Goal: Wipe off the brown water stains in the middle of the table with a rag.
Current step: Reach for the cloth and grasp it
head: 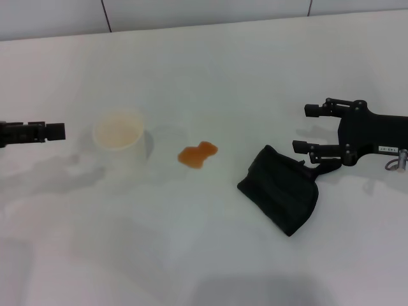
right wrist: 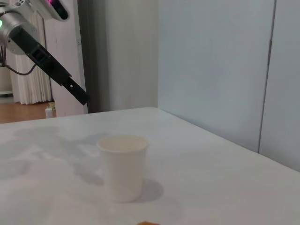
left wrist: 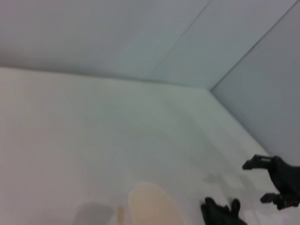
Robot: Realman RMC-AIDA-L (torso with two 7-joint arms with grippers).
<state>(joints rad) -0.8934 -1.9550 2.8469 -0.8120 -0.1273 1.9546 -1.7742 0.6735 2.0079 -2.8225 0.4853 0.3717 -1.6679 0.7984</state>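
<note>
The brown water stains (head: 197, 154) form one small orange-brown blotch in the middle of the white table (head: 204, 255); a sliver of the blotch (right wrist: 148, 223) shows in the right wrist view. The black rag (head: 280, 188) lies bunched to the blotch's right, also seen as the rag (left wrist: 220, 213) in the left wrist view. My right gripper (head: 301, 129) stands open just right of and above the rag's far corner, with its lower finger close to the cloth. My left gripper (head: 56, 132) hangs open at the far left, apart from everything.
A white paper cup (head: 119, 135) stands upright left of the blotch, between it and the left gripper. The cup (right wrist: 123, 166) also shows in the right wrist view. A pale wall (head: 204, 13) runs along the table's far edge.
</note>
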